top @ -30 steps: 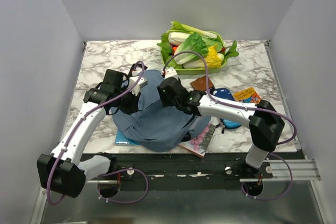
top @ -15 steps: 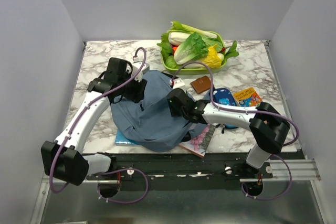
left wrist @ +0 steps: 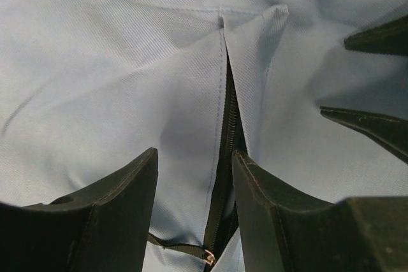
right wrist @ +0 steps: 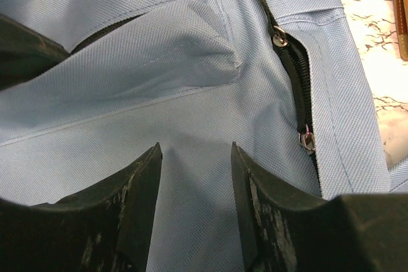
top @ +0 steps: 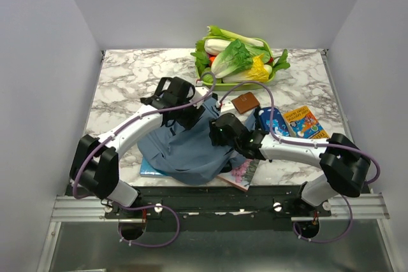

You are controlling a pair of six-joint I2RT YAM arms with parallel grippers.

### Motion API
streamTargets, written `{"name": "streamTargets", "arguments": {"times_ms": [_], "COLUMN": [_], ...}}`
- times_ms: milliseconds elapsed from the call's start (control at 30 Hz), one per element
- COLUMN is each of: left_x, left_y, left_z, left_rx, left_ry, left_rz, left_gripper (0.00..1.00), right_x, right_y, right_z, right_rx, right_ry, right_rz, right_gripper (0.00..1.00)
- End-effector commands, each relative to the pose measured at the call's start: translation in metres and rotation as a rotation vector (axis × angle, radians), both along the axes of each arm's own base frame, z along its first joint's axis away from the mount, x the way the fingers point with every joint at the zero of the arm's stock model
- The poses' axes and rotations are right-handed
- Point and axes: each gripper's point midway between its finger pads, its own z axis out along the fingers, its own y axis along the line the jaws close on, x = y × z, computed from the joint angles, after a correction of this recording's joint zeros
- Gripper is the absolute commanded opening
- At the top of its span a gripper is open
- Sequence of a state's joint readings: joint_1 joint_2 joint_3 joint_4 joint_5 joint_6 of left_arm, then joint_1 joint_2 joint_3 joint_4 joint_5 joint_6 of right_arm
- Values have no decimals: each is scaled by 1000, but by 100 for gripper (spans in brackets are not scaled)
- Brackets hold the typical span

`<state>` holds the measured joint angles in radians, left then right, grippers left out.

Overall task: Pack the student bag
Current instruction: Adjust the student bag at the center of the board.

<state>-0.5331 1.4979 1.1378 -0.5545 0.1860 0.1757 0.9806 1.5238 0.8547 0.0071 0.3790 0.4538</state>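
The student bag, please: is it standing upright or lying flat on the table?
Lying flat: the student bag sprawls limp across the table, partly covering a pink book at its near edge.

- The white-shelled left arm (top: 127, 135), black at its joints and trailed by a purple cable, rises from its near-left base and reaches forward and to the right, elbow bent.
- Its black two-fingered left hand (top: 191, 114) points down toward the middle. Its fingers (left wrist: 121, 208) stand parted with nothing clamped between them.
- The white-and-black right arm (top: 293, 151) stretches low from the near-right base toward the left.
- The black right hand (top: 220, 130) sits just beside the left hand. Its fingers (right wrist: 134, 202) are likewise apart, gripping nothing.
- Each wrist camera catches the other hand's dark fingertips at the edge of its frame: the right hand's (left wrist: 370, 128) and the left hand's (right wrist: 25, 49).
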Motion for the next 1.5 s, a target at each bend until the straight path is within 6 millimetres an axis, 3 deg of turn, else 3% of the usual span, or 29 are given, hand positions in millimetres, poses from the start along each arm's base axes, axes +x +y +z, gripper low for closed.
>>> {"name": "streamTargets", "arguments": {"times_ms": [0,233,300,433,533,633,667,833,967,1233,1467], "left_x": [-2,-19,-21,-3,11,26,31,31,33,32,20], "left_y": [1,4,-1,14,22,35,38,36,34,22,21], "left_z": [-2,-24,-21,-19,-16,-13,-9,-11,1,75,73], "left_rx": [31,69,68,153,187,247,255,255,228,70,40], "left_ry": [-75,-54,-98,-225,-282,-348,-375,-366,-382,-431,-368], "left_rz": [-25,-60,-71,17,75,153,175,166,185,209,199], "left_gripper": [58,61,66,68,55,36,25,0,0,0,0], "right_x": [-7,-10,-11,-14,-16,-18,-18,-22,-22,-18,-18], "right_y": [4,5,3,2,2,0,0,-4,-6,-6,-6], "right_z": [-3,-2,-3,-5,-7,-6,-6,-5,-3,18,25], "right_rx": [56,92,96,106,111,115,118,126,133,155,169], "right_ry": [17,18,18,27,33,30,28,30,23,-27,-37], "right_rz": [10,17,16,18,21,23,23,25,21,26,31], "right_gripper": [56,56,56,56,56,55,55,55,54,54,57]}}
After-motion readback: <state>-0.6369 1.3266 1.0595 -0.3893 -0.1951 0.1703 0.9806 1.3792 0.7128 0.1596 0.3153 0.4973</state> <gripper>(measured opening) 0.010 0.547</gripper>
